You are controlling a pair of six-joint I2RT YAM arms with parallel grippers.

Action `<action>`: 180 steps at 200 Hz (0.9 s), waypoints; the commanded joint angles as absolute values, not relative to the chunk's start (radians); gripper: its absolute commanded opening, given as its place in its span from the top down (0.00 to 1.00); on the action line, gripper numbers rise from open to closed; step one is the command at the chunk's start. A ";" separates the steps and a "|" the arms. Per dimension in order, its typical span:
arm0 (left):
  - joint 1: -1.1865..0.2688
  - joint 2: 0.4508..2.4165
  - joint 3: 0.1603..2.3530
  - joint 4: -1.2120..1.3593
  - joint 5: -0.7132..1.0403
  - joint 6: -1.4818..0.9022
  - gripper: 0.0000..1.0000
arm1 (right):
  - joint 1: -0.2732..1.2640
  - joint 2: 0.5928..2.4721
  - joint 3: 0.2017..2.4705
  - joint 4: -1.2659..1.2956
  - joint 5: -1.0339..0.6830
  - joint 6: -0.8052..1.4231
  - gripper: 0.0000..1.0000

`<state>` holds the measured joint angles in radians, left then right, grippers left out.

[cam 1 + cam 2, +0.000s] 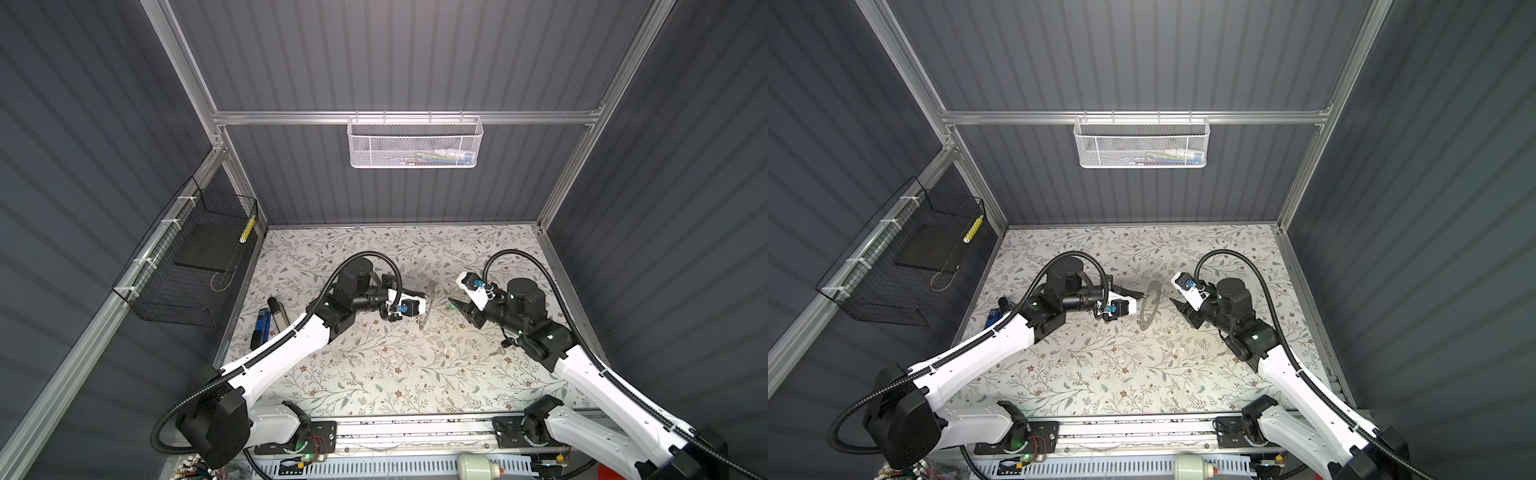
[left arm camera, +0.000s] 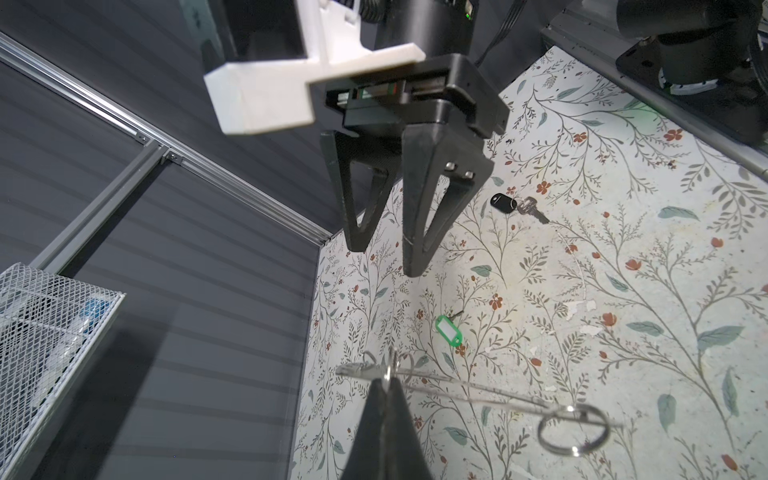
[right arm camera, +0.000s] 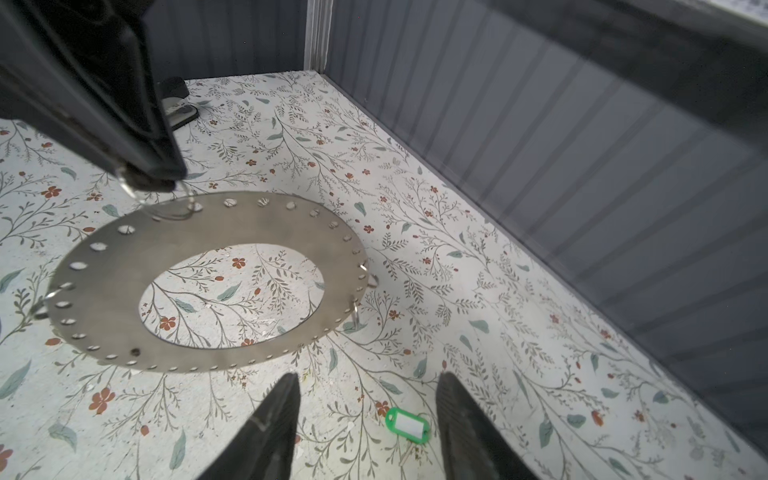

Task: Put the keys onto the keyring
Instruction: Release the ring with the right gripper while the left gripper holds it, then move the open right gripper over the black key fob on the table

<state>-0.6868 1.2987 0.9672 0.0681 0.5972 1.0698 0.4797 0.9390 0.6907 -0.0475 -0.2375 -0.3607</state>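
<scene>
Left gripper point(image 2: 386, 384) pinches the keyring point(image 3: 124, 266) by a wire loop, clear of the bench point(image 3: 498, 332), right gripper point(image 3: 369, 378) spread empty over the green tag point(image 3: 407, 424) (black-headed key point(image 2: 505, 203) lies apart), neither threaded yet.

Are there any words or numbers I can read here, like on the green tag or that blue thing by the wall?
No text can be read anywhere in these pictures.
green key tag: its white label looks blank.
key: no print shows on its black head.
blue thing: too blurred to tell if it has print.
white basket: the things inside are too small to read.
</scene>
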 commanded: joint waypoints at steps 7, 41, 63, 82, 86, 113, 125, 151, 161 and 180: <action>-0.693 1.274 0.981 0.088 0.607 1.029 1.00 | 0.471 0.981 0.690 -0.017 -0.203 -0.207 0.46; -0.693 1.314 1.028 0.035 0.585 0.802 1.00 | 0.463 1.057 0.760 -0.086 -0.132 -0.023 0.47; -0.693 1.315 1.018 0.036 0.548 0.673 1.00 | 0.453 1.111 0.836 -0.197 -0.085 0.064 0.47; -0.692 1.312 1.001 0.029 0.488 0.582 1.00 | 0.447 1.158 0.873 -0.262 -0.066 0.129 0.48; -0.692 1.310 0.997 0.033 0.479 0.556 1.00 | 0.445 1.164 0.879 -0.274 -0.069 0.143 0.48; -0.691 1.317 0.976 0.089 0.359 0.339 1.00 | 0.434 1.191 0.906 -0.364 -0.029 0.248 0.51; -0.692 1.332 0.985 0.079 0.293 0.284 1.00 | 0.427 1.187 0.900 -0.383 -0.021 0.290 0.53; -0.689 1.367 0.995 0.052 0.301 0.312 1.00 | 0.411 1.175 0.863 -0.381 -0.011 0.354 0.54; -0.687 1.377 0.983 0.078 0.308 0.308 1.00 | 0.402 1.178 0.847 -0.375 -0.011 0.378 0.54; -0.672 1.402 0.981 0.097 0.322 0.293 1.00 | 0.379 1.205 0.838 -0.382 -0.046 0.416 0.54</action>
